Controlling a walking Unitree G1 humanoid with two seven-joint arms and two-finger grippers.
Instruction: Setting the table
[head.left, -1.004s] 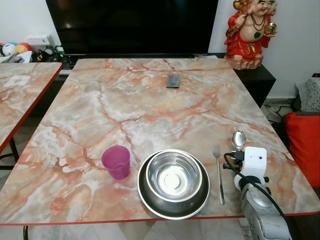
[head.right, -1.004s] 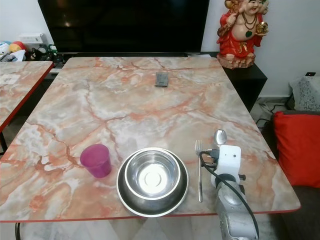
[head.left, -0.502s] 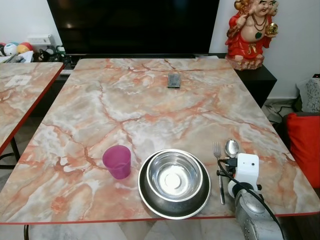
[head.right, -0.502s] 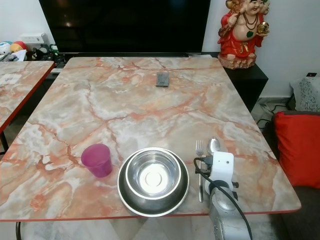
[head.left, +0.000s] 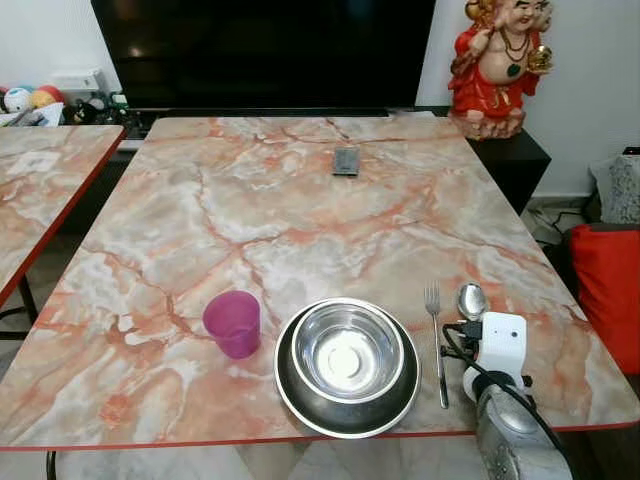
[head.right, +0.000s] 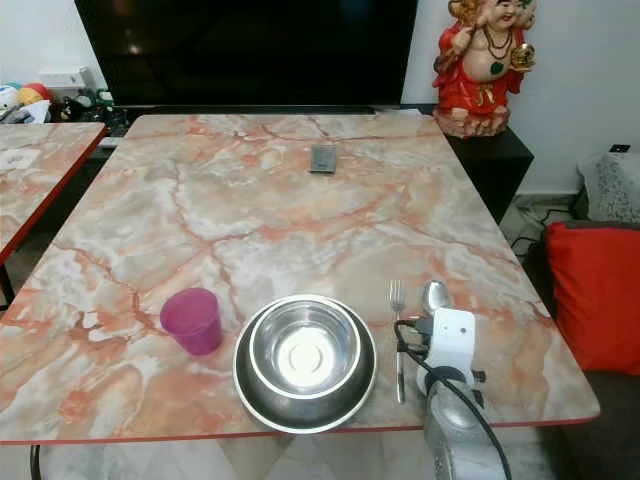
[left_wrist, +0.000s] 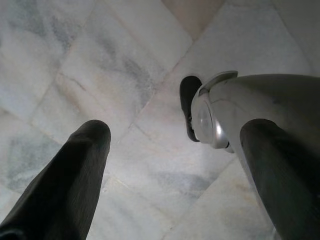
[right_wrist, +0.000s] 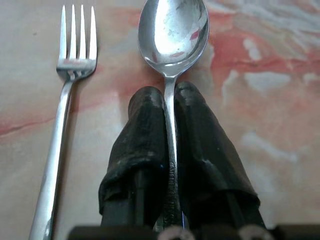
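Holding the spoon (right_wrist: 172, 30) by its handle, our right gripper (right_wrist: 170, 107) has both black fingers pinched tight on the metal stem, the bowl of the spoon pointing away toward twelve o'clock. From the head view the spoon sits low over the marble worktop (head.left: 300, 210), just beside the fork (head.left: 436, 340), at about three o'clock from the place setting; we cannot tell whether it already rests on the stone or hangs a little above it.

Nearest to us the setting looks almost whole. A steel bowl (head.left: 348, 352) sits inside a steel plate (head.left: 300, 390) at the near edge. The fork lies just to the plate's three o'clock side, tines pointing away, parallel to the spoon. At nine o'clock from the plate stands a pink cup (head.left: 233, 323), upright and apart from the rim.

We judge that what is left is small: lower the spoon if needed, let go, and draw the arm back. Our left gripper (left_wrist: 175, 140) hangs idle over the pale tiled floor (left_wrist: 100, 65), fingers spread wide with nothing between them.

Farther off, near the far end of the worktop, a small dark flat object (head.left: 346, 161) lies alone. Beyond it stand a black screen (head.left: 265, 50) and a red figurine (head.left: 497, 65).
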